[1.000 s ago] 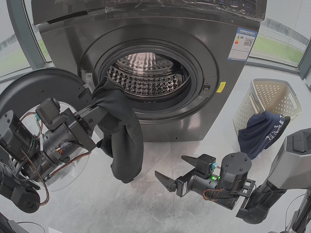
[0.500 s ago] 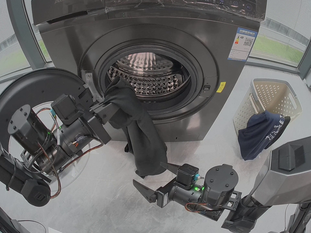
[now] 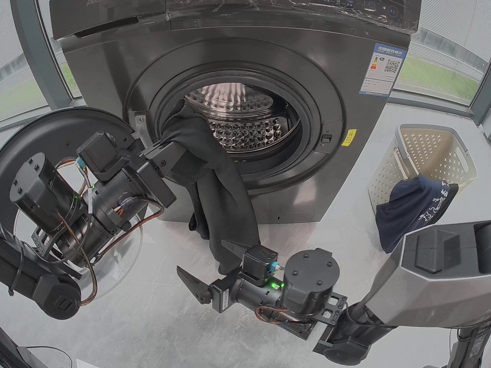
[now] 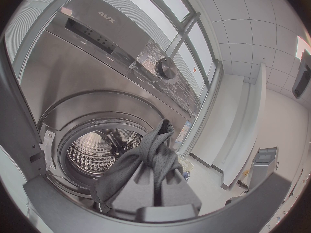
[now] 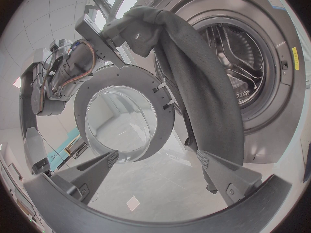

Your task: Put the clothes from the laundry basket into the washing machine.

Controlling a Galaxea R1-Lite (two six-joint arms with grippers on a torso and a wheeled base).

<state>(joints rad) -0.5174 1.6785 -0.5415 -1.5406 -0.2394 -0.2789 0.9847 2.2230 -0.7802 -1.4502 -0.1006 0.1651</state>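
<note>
A long black garment (image 3: 222, 200) hangs from my left gripper (image 3: 176, 154), which is shut on its upper end at the left rim of the washing machine's drum opening (image 3: 240, 123). The cloth's top bunches over the gripper (image 4: 158, 169), and its lower end dangles in front of the machine, above the floor. My right gripper (image 3: 202, 257) is open, low down, with the hanging cloth's lower end beside its far finger (image 5: 207, 162). A navy garment (image 3: 414, 208) drapes over the front rim of the cream laundry basket (image 3: 445, 146) at the right.
The washer's round door (image 3: 56, 139) stands swung open to the left, behind my left arm; its glass (image 5: 120, 120) shows in the right wrist view. Grey tiled floor (image 3: 153, 323) lies in front of the machine. Windows surround the corner.
My left gripper has moved the black garment slightly right, at the drum's left rim. My right arm has swung left, to below the garment's hanging end.
</note>
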